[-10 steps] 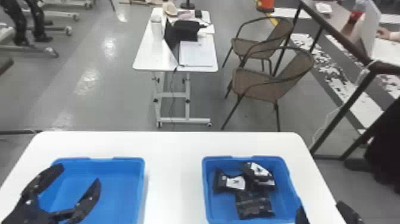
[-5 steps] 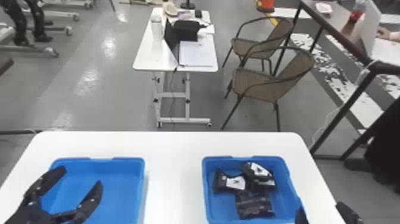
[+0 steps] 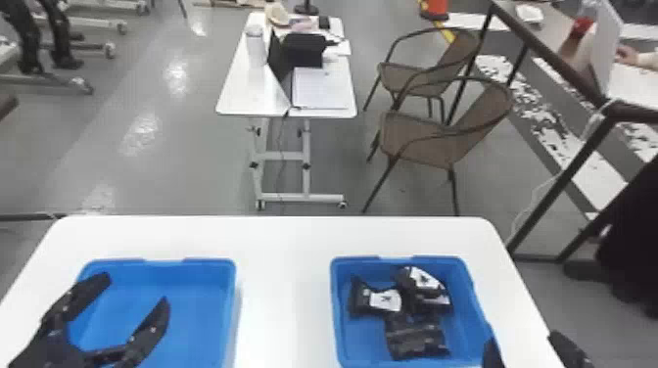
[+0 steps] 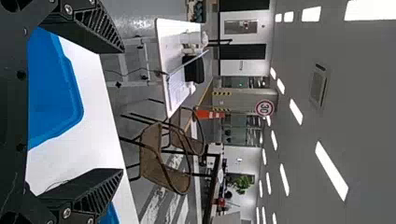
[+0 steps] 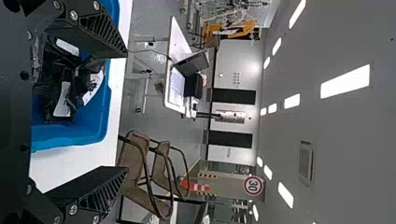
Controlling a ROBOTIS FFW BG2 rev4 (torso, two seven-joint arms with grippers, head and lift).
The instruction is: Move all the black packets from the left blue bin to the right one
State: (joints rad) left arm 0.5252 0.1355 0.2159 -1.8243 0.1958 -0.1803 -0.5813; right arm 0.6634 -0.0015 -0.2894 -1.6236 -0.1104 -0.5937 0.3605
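While the left gripper [image 3: 134,292] spreads its flat black fingers wide over the left blue plastic bin [image 3: 208,263], gripping nothing, the right gripper [image 3: 522,342] (just as empty-handed, and widely parted too) is at the outer side of the right blue plastic bin [image 3: 355,259]. Inside that bin, shiny black packets [image 3: 416,337], some white-labelled, lie bunched together. Both bins rest on a white round-cornered table [image 3: 284,284].

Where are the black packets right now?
In the head view, the black packets sit together inside the right blue bin, on the white table, with the right gripper's fingers near the bin's right side.
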